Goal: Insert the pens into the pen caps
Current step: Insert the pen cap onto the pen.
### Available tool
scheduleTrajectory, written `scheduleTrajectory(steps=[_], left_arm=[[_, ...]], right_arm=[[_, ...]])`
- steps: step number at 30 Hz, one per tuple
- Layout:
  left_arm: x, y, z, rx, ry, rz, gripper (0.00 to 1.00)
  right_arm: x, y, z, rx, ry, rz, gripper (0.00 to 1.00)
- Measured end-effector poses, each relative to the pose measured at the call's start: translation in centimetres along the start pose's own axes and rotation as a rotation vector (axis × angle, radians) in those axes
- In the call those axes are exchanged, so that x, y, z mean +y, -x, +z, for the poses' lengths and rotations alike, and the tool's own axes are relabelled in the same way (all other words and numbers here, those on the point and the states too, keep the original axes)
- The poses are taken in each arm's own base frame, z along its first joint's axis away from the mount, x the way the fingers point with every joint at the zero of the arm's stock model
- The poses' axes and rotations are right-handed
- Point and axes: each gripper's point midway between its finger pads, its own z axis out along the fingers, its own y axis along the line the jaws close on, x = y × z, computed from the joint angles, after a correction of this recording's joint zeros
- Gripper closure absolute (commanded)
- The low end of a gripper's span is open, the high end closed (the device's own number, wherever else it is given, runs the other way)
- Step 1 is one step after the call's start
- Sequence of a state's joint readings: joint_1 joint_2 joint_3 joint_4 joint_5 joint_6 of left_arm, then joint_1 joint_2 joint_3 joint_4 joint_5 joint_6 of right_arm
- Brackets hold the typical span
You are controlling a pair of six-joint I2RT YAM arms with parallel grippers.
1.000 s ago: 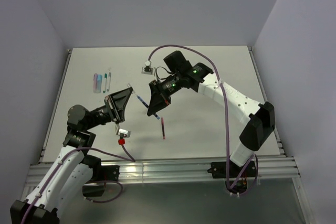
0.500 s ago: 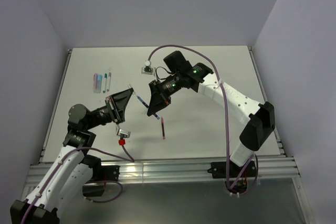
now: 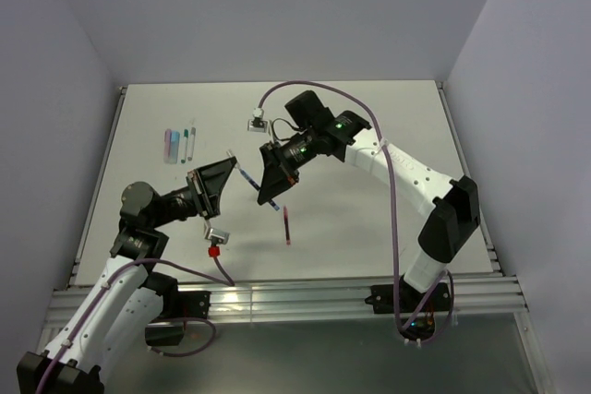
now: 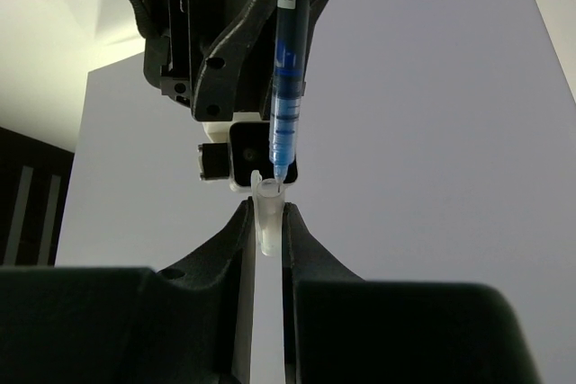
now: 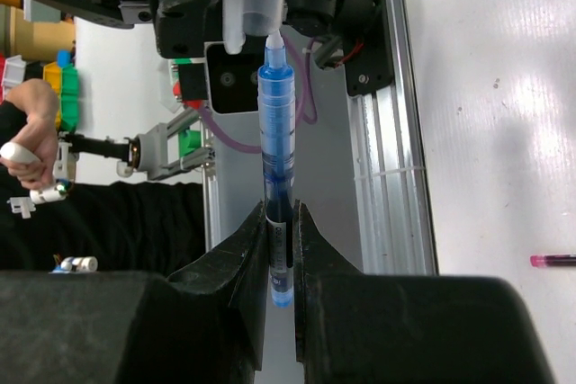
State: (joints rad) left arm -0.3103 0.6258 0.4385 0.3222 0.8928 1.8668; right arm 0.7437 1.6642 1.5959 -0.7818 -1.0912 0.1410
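Pen: we see the blue pen [image 5: 275,132] pinched by its rear end between the right fingers [image 5: 256,240], which are narrow on the barrel. Most of its length juts out past the fingertips.
Cap: the clear cap [image 4: 266,213] is clamped between the left fingers [image 4: 245,222], its mouth just proud of the fingertips.
Contact: the pen tip is at the cap mouth. We cannot tell how far in it is.
Pen handling: we judge it light, stiff and smooth. With that much overhang, it may pivot in the pinch if pushed off-axis.
Cap handling: we judge it very light, thin-walled and slick. It is likely to slide back between the fingers under a hard push.
Grip advice: hold the pen nearer mid-barrel and the cap by its closed half.
Elsewhere: a red pen [image 3: 287,226] lies on the desk [image 3: 369,182] near the right fingers. A row of pens [image 3: 185,143] lies well apart from both.
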Motion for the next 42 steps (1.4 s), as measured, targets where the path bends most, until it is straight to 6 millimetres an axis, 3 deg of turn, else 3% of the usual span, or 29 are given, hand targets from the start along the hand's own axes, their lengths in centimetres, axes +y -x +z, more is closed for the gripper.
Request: scheduleTrajectory(steps=[20,26,32,42], left_arm=[[-0.3,0.1,0.1,-0.010,-0.035,0.048,1.00],[-1.5,-1.5,1.3,0.038,-0.063,0.054,1.00],[-0.1,-4.5,1.7,0.169,-0.059,0.104,1.00],[0.7,-4.5,1.7,0.194,-0.050,0.111,1.00]], right_arm=[[0.3,1.2,0.0,-0.012,-0.003,0.057,1.00],[-0.6,2.9,-0.1,-0.070,-0.085,0.104,1.00],[-0.7,6.5,-0.7,-0.146,-0.157,0.074,1.00],[-0.8,6.9,-1.1,-0.157,-0.193,0.030,1.00]])
